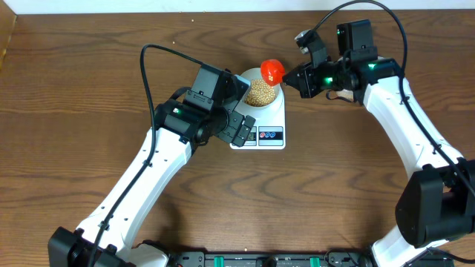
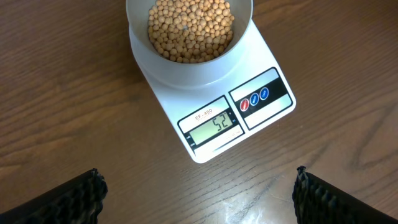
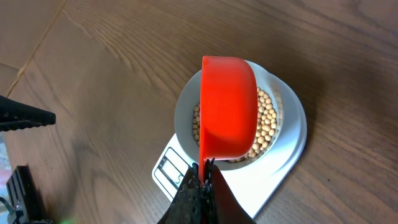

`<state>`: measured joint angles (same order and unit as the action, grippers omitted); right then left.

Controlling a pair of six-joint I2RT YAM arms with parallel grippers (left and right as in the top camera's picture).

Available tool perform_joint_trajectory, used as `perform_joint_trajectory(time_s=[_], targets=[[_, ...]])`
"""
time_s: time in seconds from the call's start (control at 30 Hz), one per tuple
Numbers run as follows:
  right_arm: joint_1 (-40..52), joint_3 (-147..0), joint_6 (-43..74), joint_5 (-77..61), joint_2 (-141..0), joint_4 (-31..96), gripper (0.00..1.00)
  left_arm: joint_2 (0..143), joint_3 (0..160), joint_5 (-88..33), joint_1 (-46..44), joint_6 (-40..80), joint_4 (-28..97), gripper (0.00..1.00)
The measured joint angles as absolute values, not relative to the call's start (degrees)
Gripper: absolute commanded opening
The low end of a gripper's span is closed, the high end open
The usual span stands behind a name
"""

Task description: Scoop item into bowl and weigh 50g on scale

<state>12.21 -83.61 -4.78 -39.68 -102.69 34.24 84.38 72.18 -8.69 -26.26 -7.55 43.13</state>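
Observation:
The white scale (image 1: 269,119) stands mid-table with the pale bowl (image 1: 252,80) on it, full of tan beans (image 1: 261,92). In the left wrist view the scale (image 2: 249,68), the bowl (image 2: 186,70) and the beans (image 2: 190,28) show, and the scale's display (image 2: 214,127) reads 52. My right gripper (image 1: 288,76) is shut on the handle of a red scoop (image 1: 272,70), held tipped over the bowl; the right wrist view shows the gripper (image 3: 204,171), the scoop (image 3: 229,106), the beans (image 3: 267,121) and the scale (image 3: 273,168). My left gripper (image 2: 198,193) is open and empty, raised over the scale's left edge.
The wooden table (image 1: 89,81) runs around the scale. The left arm (image 1: 185,122) lies close to the scale's left side. The right arm (image 1: 401,111) reaches in from the right. A paler surface shows at the table's left edge (image 3: 25,25).

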Motion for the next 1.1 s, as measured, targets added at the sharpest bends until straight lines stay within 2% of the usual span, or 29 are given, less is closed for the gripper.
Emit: perform_joint_trajectory(time_s=[0.5, 0.83, 0.93, 1.1], targets=[[11.35, -83.61, -4.78, -43.13, -102.69, 34.35, 0.01, 84.38, 72.18, -8.69, -26.26, -7.55, 43.13, 0.98], [-0.19, -83.61, -4.8, -51.2, -102.59, 36.73, 0.02, 84.38, 72.18, -8.69, -26.26, -7.55, 43.13, 0.98], [-5.41, -83.61, -4.84, -49.08, -101.32, 38.92, 0.02, 84.38, 72.18, -8.69, -26.26, -7.55, 43.11, 0.98], [-9.63, -83.61, -4.84, -35.07, -95.26, 42.59, 0.01, 84.38, 72.18, -8.69, -26.26, -7.55, 43.13, 0.98]])
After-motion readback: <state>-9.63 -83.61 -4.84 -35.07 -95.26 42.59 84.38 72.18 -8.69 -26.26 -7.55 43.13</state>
